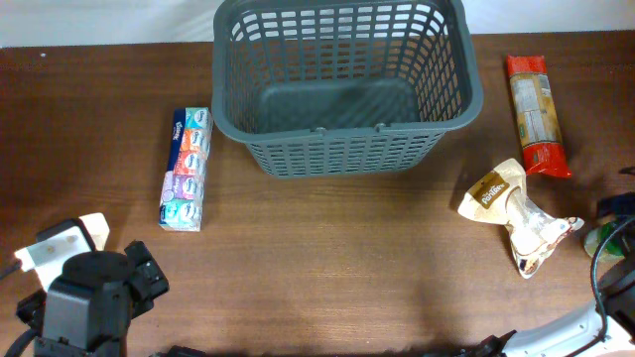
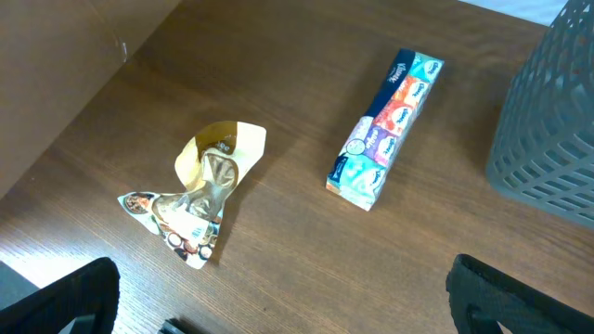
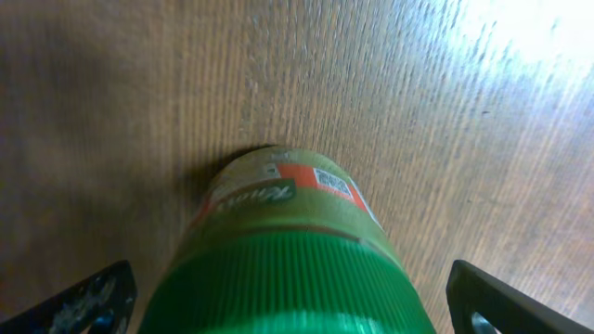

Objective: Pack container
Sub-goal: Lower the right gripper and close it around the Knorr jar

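The container [image 1: 342, 84], a large dark grey slotted basket, stands at the back centre with nothing inside; its wall [image 2: 552, 121] shows in the left wrist view. My left gripper [image 2: 288, 315] hangs open over bare wood, short of a crumpled snack pouch [image 2: 204, 199] and a long tissue pack [image 2: 385, 130]. My right gripper [image 3: 297, 311] is open, its fingers [image 3: 88, 301] standing apart on either side of a green-lidded jar [image 3: 288, 250] without touching it. In the overhead view the jar [image 1: 601, 241] is at the far right edge.
The tissue pack [image 1: 189, 169] lies left of the basket. A red packet [image 1: 536, 114] and another snack pouch [image 1: 516, 213] lie on the right. My left arm [image 1: 89, 297] sits at the front left, over a white pouch [image 1: 64, 243].
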Action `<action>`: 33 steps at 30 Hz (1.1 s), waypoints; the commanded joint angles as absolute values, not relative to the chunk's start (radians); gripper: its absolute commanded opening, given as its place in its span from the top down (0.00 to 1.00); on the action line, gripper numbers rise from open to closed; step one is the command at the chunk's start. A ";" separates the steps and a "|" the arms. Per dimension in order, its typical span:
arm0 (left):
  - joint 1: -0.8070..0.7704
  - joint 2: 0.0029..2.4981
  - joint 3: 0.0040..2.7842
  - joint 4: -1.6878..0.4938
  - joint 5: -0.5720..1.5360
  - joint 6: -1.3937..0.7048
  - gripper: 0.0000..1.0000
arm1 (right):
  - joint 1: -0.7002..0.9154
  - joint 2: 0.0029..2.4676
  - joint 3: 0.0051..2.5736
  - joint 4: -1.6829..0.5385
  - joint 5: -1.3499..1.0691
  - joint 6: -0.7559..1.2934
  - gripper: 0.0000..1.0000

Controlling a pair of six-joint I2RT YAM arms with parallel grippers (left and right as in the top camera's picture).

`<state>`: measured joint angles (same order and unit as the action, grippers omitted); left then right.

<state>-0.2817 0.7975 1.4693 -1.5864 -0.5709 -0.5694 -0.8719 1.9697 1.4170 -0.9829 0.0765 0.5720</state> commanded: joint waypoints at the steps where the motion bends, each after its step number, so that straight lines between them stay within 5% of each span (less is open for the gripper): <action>1: -0.276 0.803 1.462 -1.588 -0.560 -0.579 0.00 | -0.876 2.010 1.431 -0.981 0.071 0.574 0.01; 33: -0.276 0.803 1.462 -1.588 -0.561 -0.579 0.00 | -0.877 2.023 1.430 -0.943 0.079 0.555 0.01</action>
